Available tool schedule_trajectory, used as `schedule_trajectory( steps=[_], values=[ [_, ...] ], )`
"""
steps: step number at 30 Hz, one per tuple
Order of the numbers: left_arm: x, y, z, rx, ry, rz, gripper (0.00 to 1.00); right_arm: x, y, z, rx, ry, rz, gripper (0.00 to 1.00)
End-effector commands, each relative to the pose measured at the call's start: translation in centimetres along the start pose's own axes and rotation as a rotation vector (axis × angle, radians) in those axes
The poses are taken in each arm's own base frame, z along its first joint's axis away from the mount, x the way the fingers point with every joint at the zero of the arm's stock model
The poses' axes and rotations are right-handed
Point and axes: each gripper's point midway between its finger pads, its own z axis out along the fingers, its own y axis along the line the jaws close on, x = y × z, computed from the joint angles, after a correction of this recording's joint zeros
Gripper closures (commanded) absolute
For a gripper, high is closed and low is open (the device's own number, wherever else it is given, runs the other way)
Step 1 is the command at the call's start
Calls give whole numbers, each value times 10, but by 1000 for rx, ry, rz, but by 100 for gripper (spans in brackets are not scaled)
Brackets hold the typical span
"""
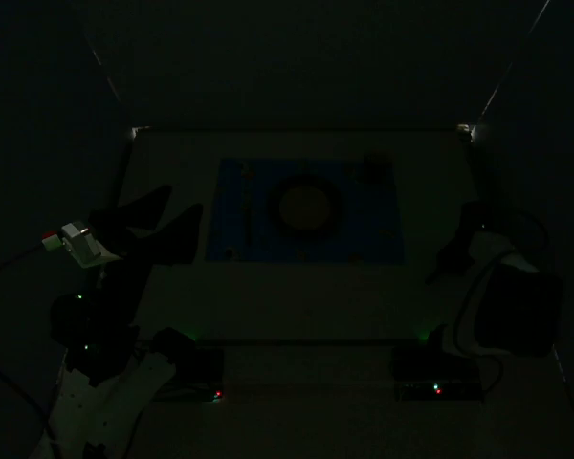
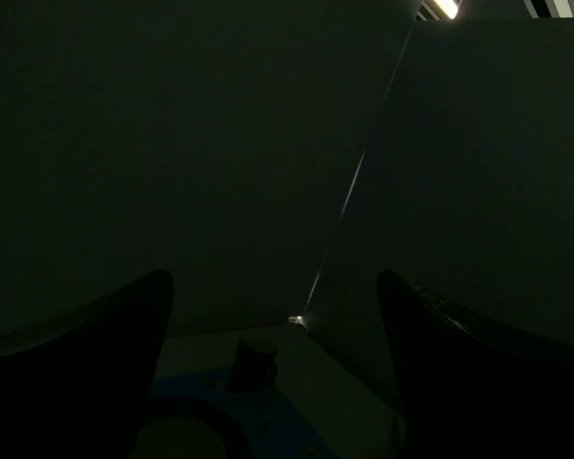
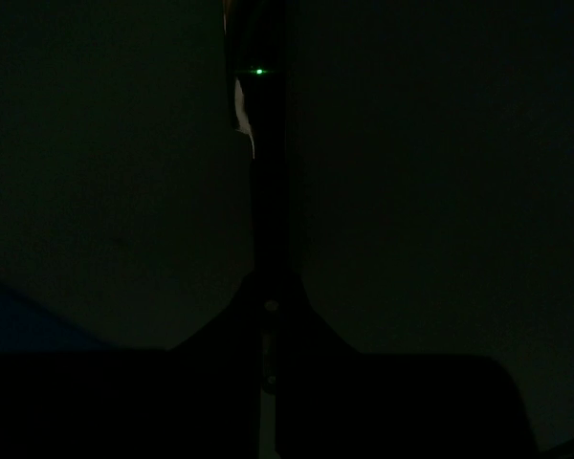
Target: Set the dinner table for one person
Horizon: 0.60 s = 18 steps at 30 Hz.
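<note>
lighting very dim | blue mat (image 1: pixel 373 234) lying flat, mid-view | round plate (image 1: pixel 309 206) on mat centre, dark rim, paler middle | thin utensil (image 1: pixel 247 206) on mat just left of plate, lengthwise near-far, type unclear | dark mug (image 1: pixel 374 164) upright at mat's far-right corner, apart from plate

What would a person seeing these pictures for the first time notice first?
The darkness: everything is barely lit. In the top view a blue mat lies on the table, a plate at its centre and a dark cup at its far right corner. The left pincer hangs open beside the mat's left edge.
</note>
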Motion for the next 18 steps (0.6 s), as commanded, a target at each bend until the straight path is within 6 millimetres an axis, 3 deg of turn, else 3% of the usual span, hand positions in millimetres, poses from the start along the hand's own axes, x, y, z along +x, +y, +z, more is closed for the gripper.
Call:
schedule_trajectory(
  steps=[1,4,7,9,10,12,14,16,18],
  values=[
    [-8,-2,0,9,-40,16,1,-39,22,-36,-133,-162,21,100],
    [-4,1,3,1,-28,18,1,-67,55,-107,-366,-335,13,100],
    [3,4,7,-8,-10,17,1,-69,84,-145,-495,-384,-49,100],
    [8,7,9,-18,4,20,1,-63,99,-161,-549,-398,-110,100],
    [11,9,11,-23,12,20,1,-49,114,-170,-590,-391,-179,100],
    [16,14,14,-38,25,26,1,-38,137,-188,-657,-421,-293,100],
    [19,16,16,-46,32,27,1,-3,168,-205,-775,-371,-445,100],
    [23,21,18,-59,38,33,1,25,188,-199,-807,-311,-551,100],
    [28,25,21,-75,51,37,1,35,198,-190,-804,-282,-594,100]
  ],
)
